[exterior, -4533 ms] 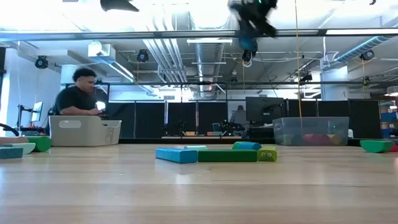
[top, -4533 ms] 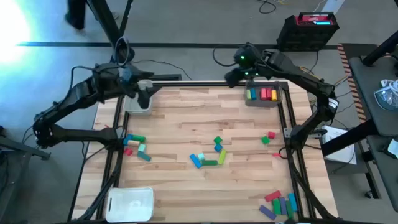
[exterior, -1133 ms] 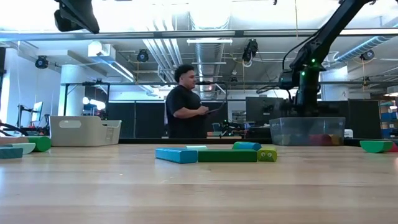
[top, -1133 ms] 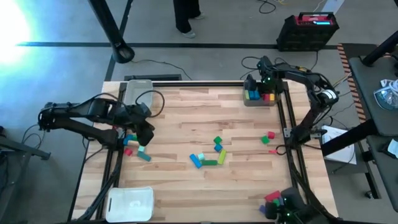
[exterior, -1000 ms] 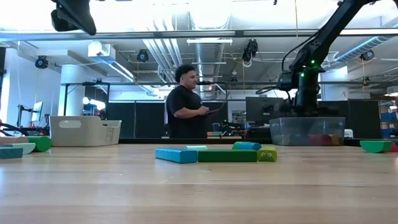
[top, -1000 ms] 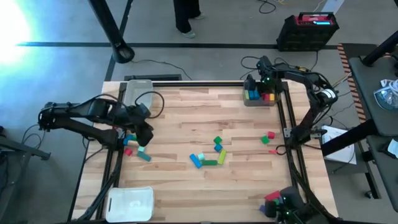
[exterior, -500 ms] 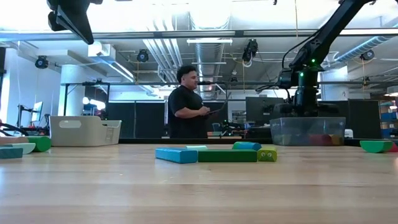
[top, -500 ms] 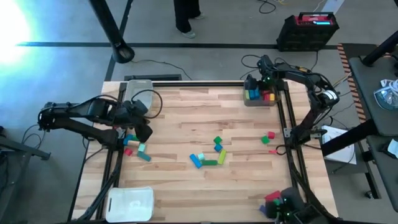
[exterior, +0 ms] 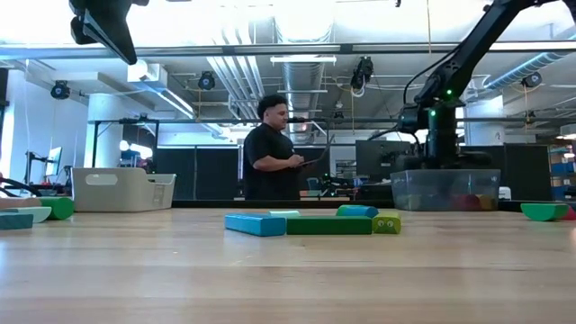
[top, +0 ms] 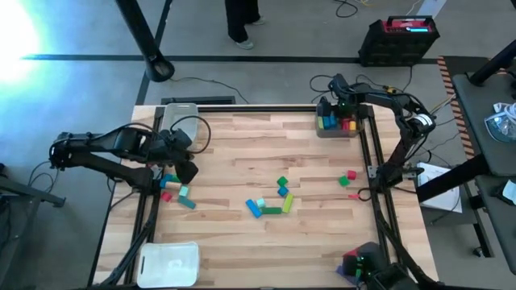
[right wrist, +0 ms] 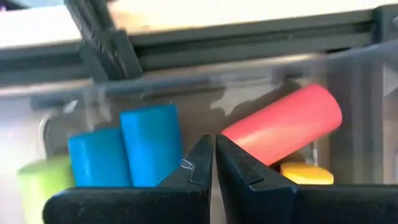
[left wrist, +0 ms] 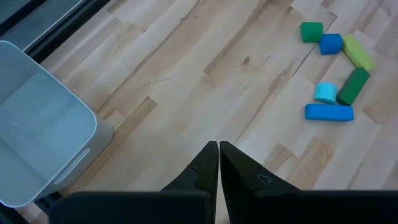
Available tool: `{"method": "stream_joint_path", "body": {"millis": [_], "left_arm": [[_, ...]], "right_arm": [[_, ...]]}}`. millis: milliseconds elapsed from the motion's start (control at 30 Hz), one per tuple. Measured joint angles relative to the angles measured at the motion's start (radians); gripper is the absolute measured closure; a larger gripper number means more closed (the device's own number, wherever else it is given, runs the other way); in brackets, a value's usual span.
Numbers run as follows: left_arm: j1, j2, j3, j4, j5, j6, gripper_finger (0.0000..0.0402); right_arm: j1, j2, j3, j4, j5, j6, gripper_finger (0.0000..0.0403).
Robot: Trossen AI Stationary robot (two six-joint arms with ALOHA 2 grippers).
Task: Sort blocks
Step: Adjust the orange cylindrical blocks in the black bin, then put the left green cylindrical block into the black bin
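Loose blocks lie flat on the wooden table: a left group, a middle group, a red and green pair and a heap at the near right corner. My left gripper hangs shut and empty above the left group, high over the table. My right gripper is shut and empty just above the clear tray. That tray holds blue, red, yellow and green blocks.
A grey tray stands at the far left corner and a white tray at the near left corner. Bare wood lies between the block groups. A person stands in the room beyond the far edge.
My left gripper has risen a little and drawn toward the far edge, uncovering a pale block of the left group. My right gripper has shifted slightly toward the table's left over the clear tray. No block has moved.
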Motion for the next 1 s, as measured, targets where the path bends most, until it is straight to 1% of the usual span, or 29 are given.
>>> {"method": "stream_joint_path", "body": {"millis": [100,233,400,533,567,667,733,800,867,933,1000], "left_arm": [[0.000,0.000,0.000,0.000,0.001,0.002,0.0401],[-0.006,0.001,0.000,-0.003,0.002,0.005,0.0401],[-0.011,0.000,-0.004,-0.017,0.002,-0.022,0.0401],[-0.010,0.005,-0.023,-0.068,0.005,-0.065,0.0397],[-0.009,0.007,-0.030,-0.082,0.022,-0.072,0.0392],[-0.007,0.032,-0.063,-0.145,0.111,-0.074,0.0369],[-0.006,0.062,-0.096,-0.202,0.172,-0.051,0.0348],[-0.002,0.100,-0.133,-0.232,0.207,-0.010,0.0322],[0.011,0.141,-0.171,-0.227,0.225,0.027,0.0295],[0.032,0.192,-0.206,-0.208,0.248,0.061,0.0268],[0.052,0.243,-0.238,-0.164,0.291,0.124,0.0245]], "right_arm": [[0.014,0.006,0.001,0.026,0.084,0.055,0.0390],[0.040,-0.010,0.001,0.024,0.133,0.102,0.0390],[0.096,-0.087,0.001,0.024,0.156,0.053,0.0390],[0.162,-0.180,0.001,0.025,0.174,-0.010,0.0390],[0.185,-0.207,0.001,0.027,0.185,-0.029,0.0390],[0.274,-0.298,0.001,0.068,0.238,-0.094,0.0390],[0.350,-0.357,-0.003,0.116,0.271,-0.123,0.0390],[0.430,-0.413,-0.010,0.185,0.303,-0.155,0.0390],[0.509,-0.459,-0.016,0.262,0.337,-0.173,0.0390],[0.575,-0.490,-0.016,0.321,0.344,-0.174,0.0390],[0.627,-0.514,-0.017,0.375,0.345,-0.188,0.0390]]}}
